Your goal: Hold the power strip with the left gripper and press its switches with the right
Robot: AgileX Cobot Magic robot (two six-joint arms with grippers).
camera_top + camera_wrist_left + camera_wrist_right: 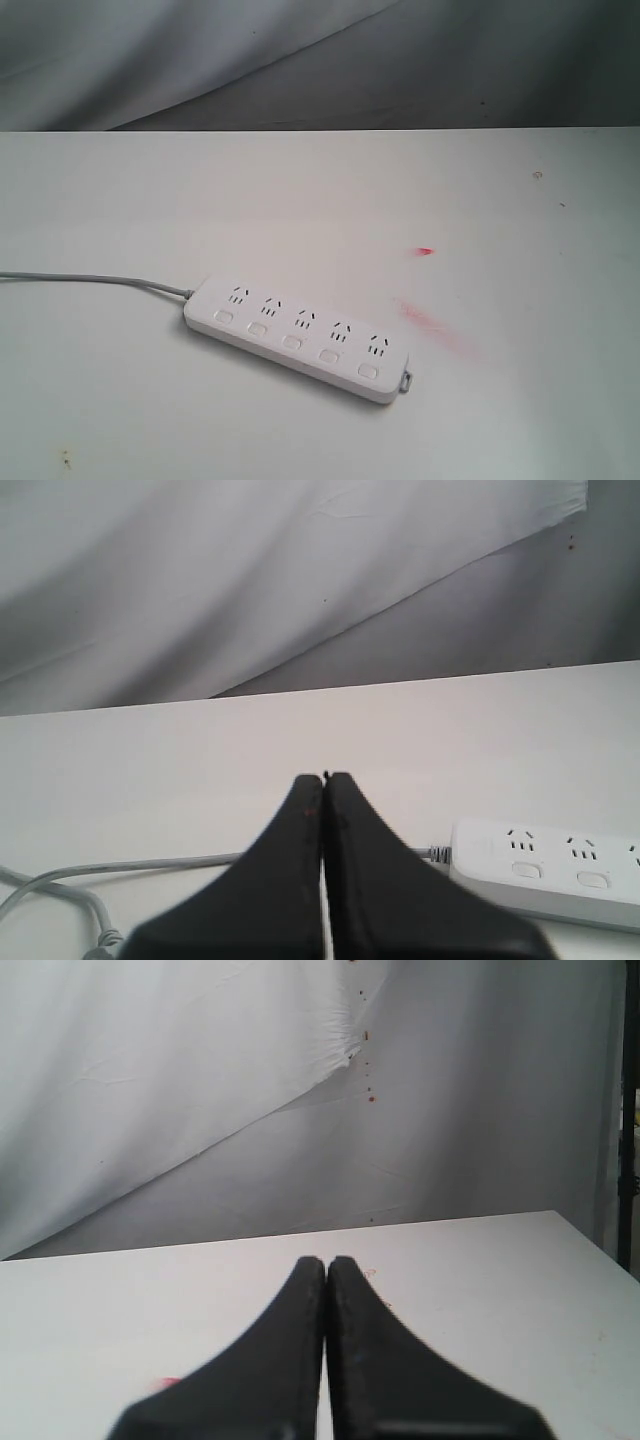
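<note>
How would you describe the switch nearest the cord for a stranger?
On the white table lies a long flat white plastic power strip. A thin grey cord enters one end. The small white rounded-square switch nearest that end, first of five, is it.

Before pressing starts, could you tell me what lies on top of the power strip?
Nothing rests on the power strip; all five switches show. Its underside against the table is hidden.
</note>
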